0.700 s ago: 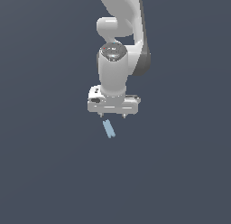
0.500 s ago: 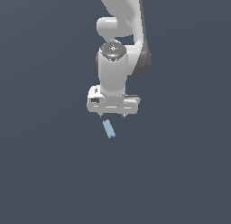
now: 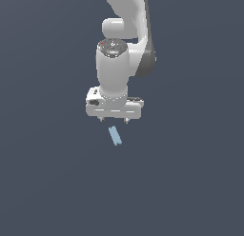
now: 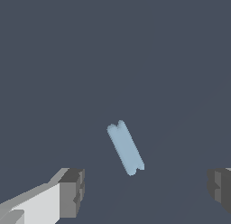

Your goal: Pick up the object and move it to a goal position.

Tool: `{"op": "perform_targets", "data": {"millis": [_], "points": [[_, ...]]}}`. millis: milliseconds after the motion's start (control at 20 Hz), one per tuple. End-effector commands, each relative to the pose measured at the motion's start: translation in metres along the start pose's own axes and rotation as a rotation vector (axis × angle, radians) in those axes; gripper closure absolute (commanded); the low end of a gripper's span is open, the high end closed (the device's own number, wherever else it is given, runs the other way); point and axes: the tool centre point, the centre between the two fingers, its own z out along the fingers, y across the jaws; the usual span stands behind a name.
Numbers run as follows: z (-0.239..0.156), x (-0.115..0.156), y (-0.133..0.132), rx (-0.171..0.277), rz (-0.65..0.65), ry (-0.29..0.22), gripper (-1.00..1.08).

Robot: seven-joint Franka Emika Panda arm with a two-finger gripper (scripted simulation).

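The object is a small pale light-blue flat bar [image 3: 115,135] lying on the dark grey surface, tilted a little off the gripper's line. It also shows in the wrist view [image 4: 126,147], between the two fingertips. My white gripper [image 3: 114,120] hangs just above and behind the bar in the exterior view, pointing down. It is open and empty, with the fingers [image 4: 72,192] spread wide to either side of the bar and not touching it.
A plain dark grey surface [image 3: 47,182] fills both views. The white arm [image 3: 124,44] rises from the gripper to the top of the exterior view.
The gripper has shifted slightly to the exterior view's left. The bar has not moved.
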Motion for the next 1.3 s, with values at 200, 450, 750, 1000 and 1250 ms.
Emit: {"op": "perform_targets", "data": {"millis": [200,450,750,1000,1250], "points": [[0.01,-0.002,0.0,0.001,-0.03,-0.003,-0.92],[0.029,-0.005,0.002,0.003,-0.09,-0.008,-0.92],[0.064,-0.013,0.003,0.011,-0.205,-0.016,-0.92],[0.097,-0.023,0.004,0.023,-0.313,-0.022,-0.92],[0.119,-0.031,0.004,0.033,-0.388,-0.025,-0.92]]}}
